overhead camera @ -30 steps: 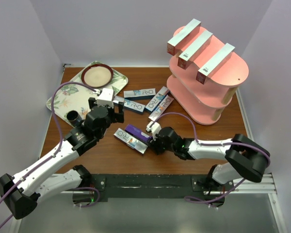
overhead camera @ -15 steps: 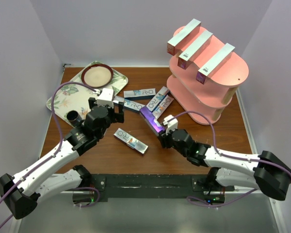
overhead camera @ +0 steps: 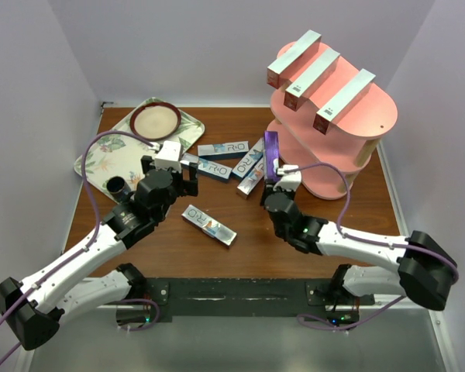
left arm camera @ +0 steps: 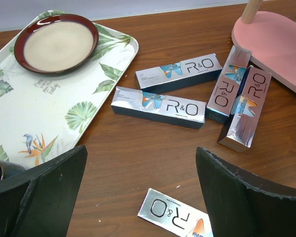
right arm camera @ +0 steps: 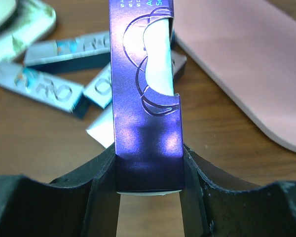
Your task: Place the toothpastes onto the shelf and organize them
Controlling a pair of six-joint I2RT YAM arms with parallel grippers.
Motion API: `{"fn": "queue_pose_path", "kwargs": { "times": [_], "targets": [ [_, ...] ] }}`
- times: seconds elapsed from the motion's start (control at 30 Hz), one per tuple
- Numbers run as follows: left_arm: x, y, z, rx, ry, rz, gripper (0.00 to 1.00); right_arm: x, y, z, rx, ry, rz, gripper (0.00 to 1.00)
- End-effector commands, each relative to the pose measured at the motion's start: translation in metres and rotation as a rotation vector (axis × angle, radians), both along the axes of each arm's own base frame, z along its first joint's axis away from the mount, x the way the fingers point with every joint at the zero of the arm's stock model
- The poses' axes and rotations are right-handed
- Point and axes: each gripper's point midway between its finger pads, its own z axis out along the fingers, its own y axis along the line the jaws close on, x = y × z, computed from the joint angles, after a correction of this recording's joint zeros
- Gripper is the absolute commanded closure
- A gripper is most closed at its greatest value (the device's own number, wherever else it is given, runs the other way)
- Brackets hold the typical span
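Seen from above, the right gripper is clamped on a slim, glossy purple cardboard toothpaste box. The box rises tilted from its fingers, just beside the lowest board of the tall pink three-tier shelf on the gripper's right. Three long silver-white boxes lie across the shelf's top tier. The left gripper hovers with its jaws spread wide and nothing between them. Four silver "R&O" boxes lie scattered ahead of it and to its right, and a fifth silver box lies to its right, nearer the arm bases. A leaf-patterned rectangular tray sits on its left.

In the left wrist view, the black fingers stand far apart above the brown wooden table. The four silver boxes lie ahead, the fifth at the bottom edge between the fingers. A red-rimmed round plate rests on the tray, ahead-left.

In the right wrist view, both pads press the sides of the purple box's near end. The pink board lies ahead-right, and blurred silver boxes ahead-left.
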Motion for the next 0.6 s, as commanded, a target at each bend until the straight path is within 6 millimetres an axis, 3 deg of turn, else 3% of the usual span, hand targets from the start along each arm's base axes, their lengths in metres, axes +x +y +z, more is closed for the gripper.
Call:
{"fn": "queue_pose_path", "kwargs": {
  "times": [0.0, 0.33, 0.57],
  "targets": [
    [0.001, 0.007, 0.006, -0.012, -0.026, 0.032, 0.03, 0.02, -0.005, 0.058, 0.142, -0.137, -0.191, 0.61],
    [-0.001, 0.006, 0.009, -0.024, -0.032, 0.021, 0.03, 0.05, 0.004, 0.091, 0.106, -0.166, -0.407, 0.6],
    [-0.003, 0.006, 0.013, -0.036, -0.041, 0.016, 0.03, 0.077, 0.003, 0.093, 0.074, -0.185, -0.502, 0.6]
  ]
}}
